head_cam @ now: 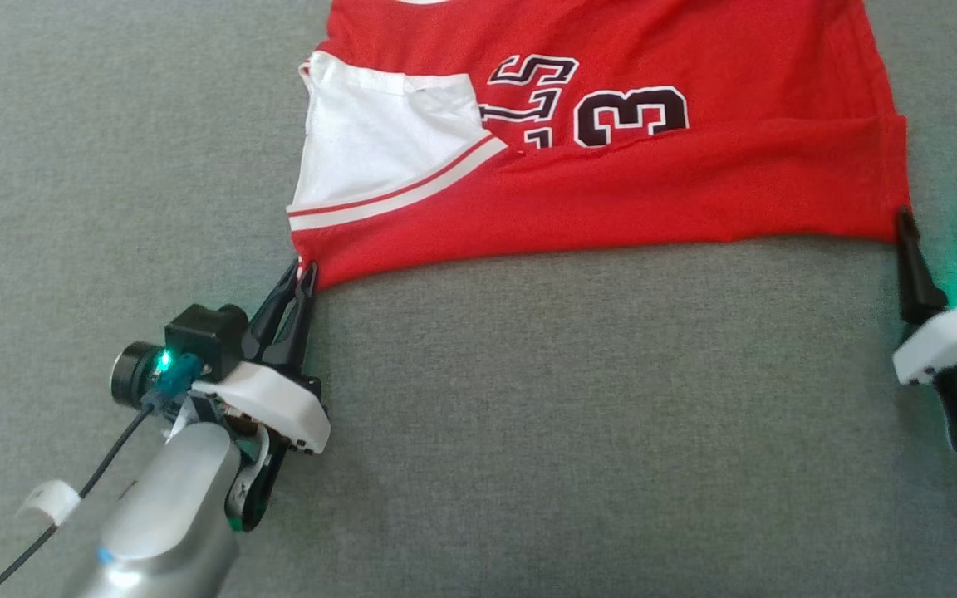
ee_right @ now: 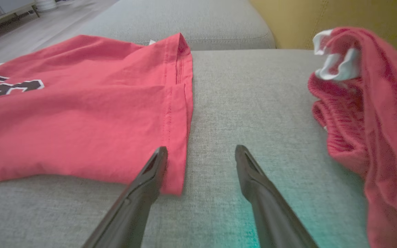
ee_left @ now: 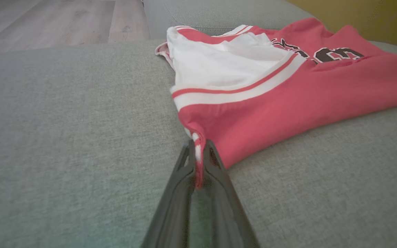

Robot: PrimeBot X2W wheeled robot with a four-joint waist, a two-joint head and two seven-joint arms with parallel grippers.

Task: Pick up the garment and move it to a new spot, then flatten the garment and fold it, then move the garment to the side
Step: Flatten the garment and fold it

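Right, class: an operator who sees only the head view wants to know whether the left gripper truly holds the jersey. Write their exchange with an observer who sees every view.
Operator: Is the left gripper holding the jersey?
Observer: Yes. The left wrist view shows red-and-white hem cloth pinched between its closed fingers.
Operator: Anything beside the right gripper?
Observer: The right wrist view shows a second red garment, with some white, bunched up at that view's right edge.

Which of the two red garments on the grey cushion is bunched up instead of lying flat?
The red garment with a white patch, heaped beside the right gripper. The red jersey with black numbers lies flat, partly folded.
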